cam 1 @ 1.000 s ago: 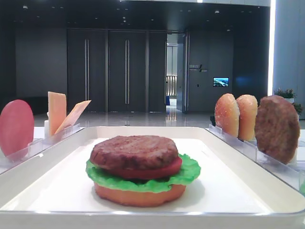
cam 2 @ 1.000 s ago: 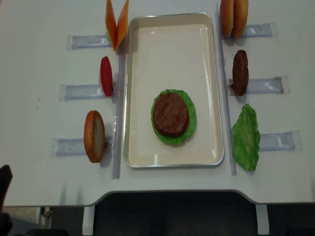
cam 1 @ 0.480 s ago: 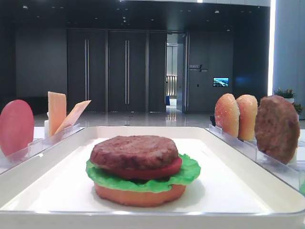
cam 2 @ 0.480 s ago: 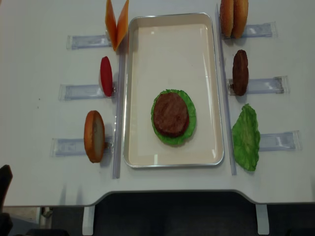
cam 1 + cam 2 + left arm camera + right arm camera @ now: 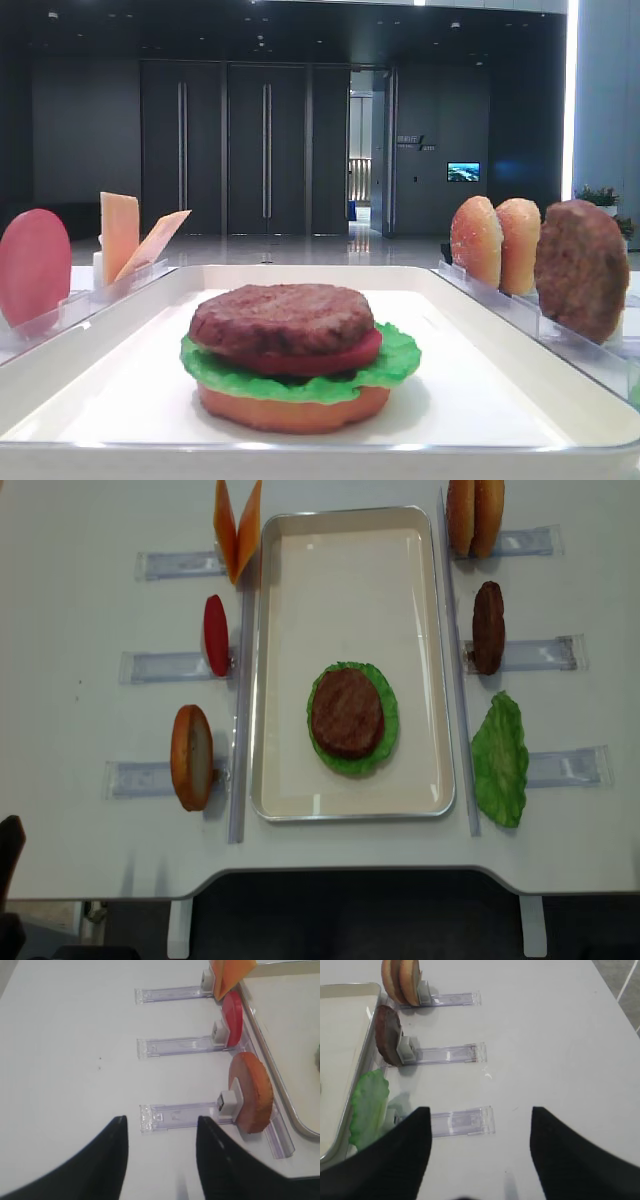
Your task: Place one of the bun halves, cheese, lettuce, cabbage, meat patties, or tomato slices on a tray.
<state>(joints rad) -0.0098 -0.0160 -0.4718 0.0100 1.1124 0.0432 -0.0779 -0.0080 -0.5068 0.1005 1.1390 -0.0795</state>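
Note:
On the white tray (image 5: 350, 570) stands a stack: an orange bun base, lettuce, a tomato slice and a meat patty (image 5: 347, 712) on top. Right of the tray a loose lettuce leaf (image 5: 500, 760) stands upright, a second patty (image 5: 488, 627) stands in a rack, and two bun halves (image 5: 474, 517) stand further back. On the left stand a bun half (image 5: 191, 757), a tomato slice (image 5: 215, 635) and cheese slices (image 5: 237, 525). My right gripper (image 5: 479, 1125) is open and empty above bare table, the leaf (image 5: 369, 1105) to its left. My left gripper (image 5: 160, 1125) hangs open and empty, the bun half (image 5: 252, 1092) to its right.
Clear plastic racks (image 5: 165, 665) lie in rows on both sides of the tray, with long clear strips along its edges. The table's front edge (image 5: 330, 875) runs just below the tray. Part of my left gripper shows at the lower left edge of the overhead view.

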